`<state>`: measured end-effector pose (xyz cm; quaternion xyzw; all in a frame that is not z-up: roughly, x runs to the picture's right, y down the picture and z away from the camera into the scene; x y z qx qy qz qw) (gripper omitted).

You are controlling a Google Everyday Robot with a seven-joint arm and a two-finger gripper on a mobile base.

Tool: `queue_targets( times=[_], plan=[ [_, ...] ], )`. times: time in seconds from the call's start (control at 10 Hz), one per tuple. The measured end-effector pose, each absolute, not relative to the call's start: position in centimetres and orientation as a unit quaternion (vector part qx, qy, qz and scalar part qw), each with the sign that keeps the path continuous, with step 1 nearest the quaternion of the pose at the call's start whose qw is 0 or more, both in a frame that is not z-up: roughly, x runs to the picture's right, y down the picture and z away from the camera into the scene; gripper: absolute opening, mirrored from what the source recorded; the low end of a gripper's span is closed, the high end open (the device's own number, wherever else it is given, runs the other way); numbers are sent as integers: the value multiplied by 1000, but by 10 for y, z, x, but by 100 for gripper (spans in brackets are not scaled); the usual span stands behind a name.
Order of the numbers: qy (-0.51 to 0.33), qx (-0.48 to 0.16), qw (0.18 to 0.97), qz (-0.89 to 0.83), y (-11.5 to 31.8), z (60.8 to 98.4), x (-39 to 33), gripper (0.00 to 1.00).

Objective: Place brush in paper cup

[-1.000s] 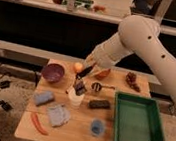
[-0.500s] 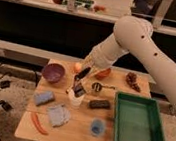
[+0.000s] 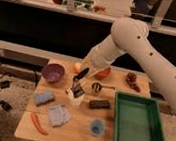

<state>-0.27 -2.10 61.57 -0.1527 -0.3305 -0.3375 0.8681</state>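
Observation:
The small white paper cup [image 3: 75, 100] stands upright on the wooden table [image 3: 76, 134], left of the middle. My gripper [image 3: 82, 77] hangs right above it at the end of the white arm [image 3: 136, 42], which reaches in from the upper right. It is shut on the slim dark brush [image 3: 78, 85], which hangs tilted with its lower end at the cup's mouth. I cannot tell how far the tip goes inside.
A purple bowl [image 3: 53, 72] at the back left. A small metal cup with handle [image 3: 97, 87] and a dark block [image 3: 99, 104] right of the paper cup. A green tray [image 3: 138, 121] on the right. A blue cup [image 3: 97, 127], grey cloth [image 3: 58, 115], blue sponge [image 3: 43, 98] and a red strip [image 3: 37, 123] lie in front.
The arm has swung a little left and lowered, bringing the brush down to the paper cup's mouth. Nothing else on the table has moved.

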Motion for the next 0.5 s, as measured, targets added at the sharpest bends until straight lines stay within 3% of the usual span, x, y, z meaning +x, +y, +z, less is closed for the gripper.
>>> queue_targets(
  times=[0.5],
  plan=[
    [-338,-157,864,-339,-17,627,-5,15]
  ],
)
